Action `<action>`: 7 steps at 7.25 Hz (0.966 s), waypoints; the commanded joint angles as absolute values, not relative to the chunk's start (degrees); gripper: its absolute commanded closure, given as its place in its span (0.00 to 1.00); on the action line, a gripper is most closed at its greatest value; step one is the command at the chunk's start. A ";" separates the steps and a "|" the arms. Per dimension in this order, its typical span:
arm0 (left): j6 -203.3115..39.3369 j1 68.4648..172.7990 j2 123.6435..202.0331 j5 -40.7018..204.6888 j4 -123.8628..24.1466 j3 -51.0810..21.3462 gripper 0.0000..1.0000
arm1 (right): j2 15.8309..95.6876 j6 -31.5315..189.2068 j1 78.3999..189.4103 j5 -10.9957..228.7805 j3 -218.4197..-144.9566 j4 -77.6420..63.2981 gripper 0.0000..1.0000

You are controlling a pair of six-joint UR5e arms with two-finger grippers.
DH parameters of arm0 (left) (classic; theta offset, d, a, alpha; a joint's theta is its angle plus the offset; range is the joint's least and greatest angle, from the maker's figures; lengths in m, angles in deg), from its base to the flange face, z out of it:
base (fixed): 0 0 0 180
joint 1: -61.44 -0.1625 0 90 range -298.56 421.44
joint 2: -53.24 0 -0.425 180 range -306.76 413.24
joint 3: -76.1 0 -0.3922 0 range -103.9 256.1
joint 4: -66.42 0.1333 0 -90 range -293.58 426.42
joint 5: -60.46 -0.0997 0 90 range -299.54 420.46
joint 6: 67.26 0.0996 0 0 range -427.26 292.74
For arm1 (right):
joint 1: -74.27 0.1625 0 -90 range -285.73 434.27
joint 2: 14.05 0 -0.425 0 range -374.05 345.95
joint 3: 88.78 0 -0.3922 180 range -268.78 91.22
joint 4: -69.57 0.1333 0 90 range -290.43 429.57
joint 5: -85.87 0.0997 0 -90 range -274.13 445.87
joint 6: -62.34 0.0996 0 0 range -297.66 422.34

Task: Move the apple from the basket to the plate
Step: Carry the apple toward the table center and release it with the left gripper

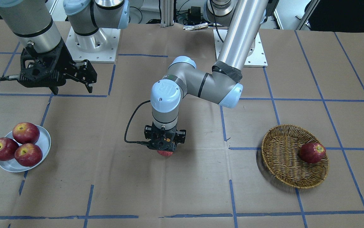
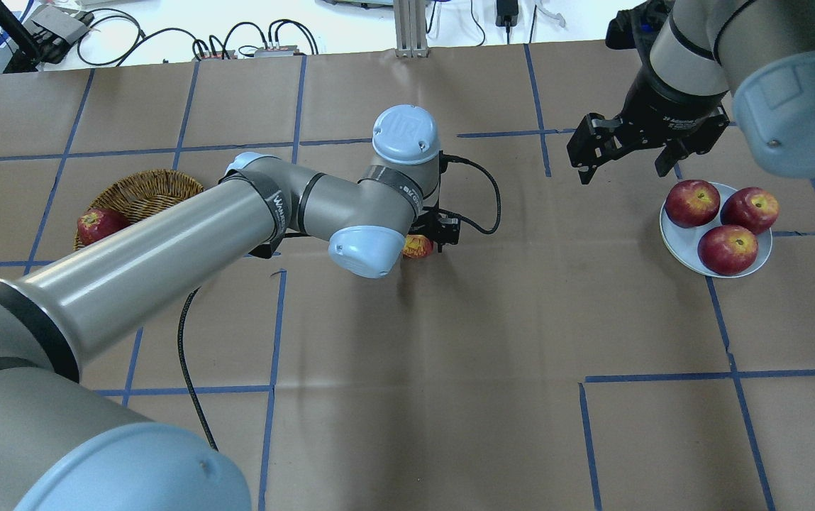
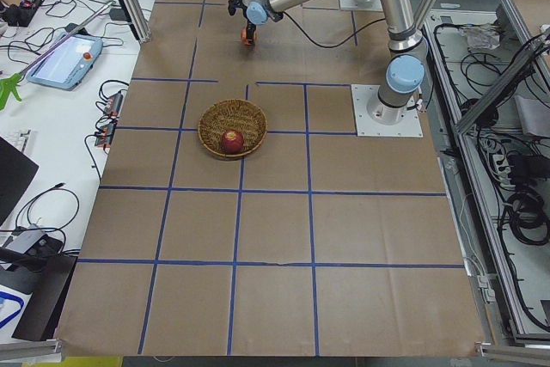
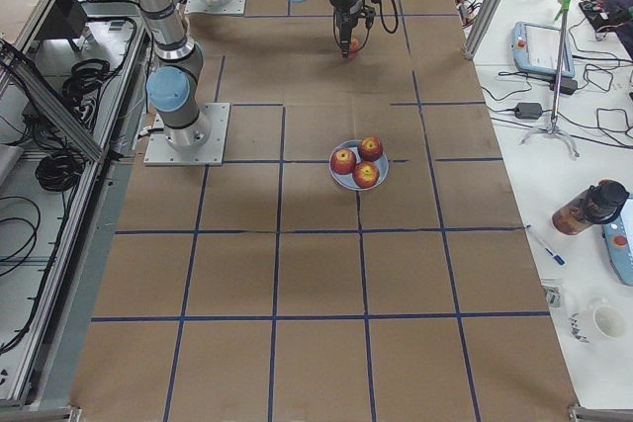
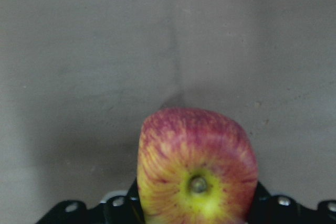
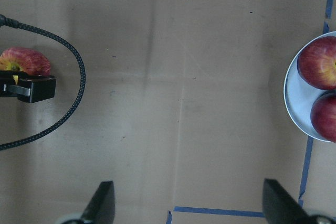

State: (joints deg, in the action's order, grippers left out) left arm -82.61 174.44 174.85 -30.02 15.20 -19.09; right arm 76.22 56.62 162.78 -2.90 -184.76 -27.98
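My left gripper [image 1: 165,149] is opening around the orange-red, yellow-streaked apple [image 1: 165,154], low over the middle of the table, stem dimple facing the left wrist camera [image 5: 197,169]. I cannot tell whether the apple touches the paper. The wicker basket [image 1: 280,158] lies toward my left side and holds one dark red apple [image 1: 312,152]. The pale plate [image 1: 47,139] on my right side carries three red apples [image 1: 26,133]. My right gripper [image 2: 623,160] is open and empty, hovering beside the plate [image 2: 671,238].
The left wrist cable [image 1: 131,126] loops beside the apple at the left gripper. Brown paper with blue tape lines [image 1: 232,196] covers the table. The arm base plates [image 1: 91,44] sit at the robot side.
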 commanded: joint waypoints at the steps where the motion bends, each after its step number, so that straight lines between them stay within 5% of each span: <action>1: -81.77 173.85 171.91 -30.07 11.00 -17.77 0.01 | 76.22 56.62 162.78 -2.99 -184.76 -27.98 0.00; 7: -69.19 162.25 141.71 -32.09 -18.60 -20.31 0.01 | 76.74 57.41 163.39 -3.43 -184.67 -28.59 0.00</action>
State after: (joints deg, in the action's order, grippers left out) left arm -70.48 163.32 147.57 -32.00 -11.75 -19.93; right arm 76.35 56.88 163.00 -3.24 -184.74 -28.23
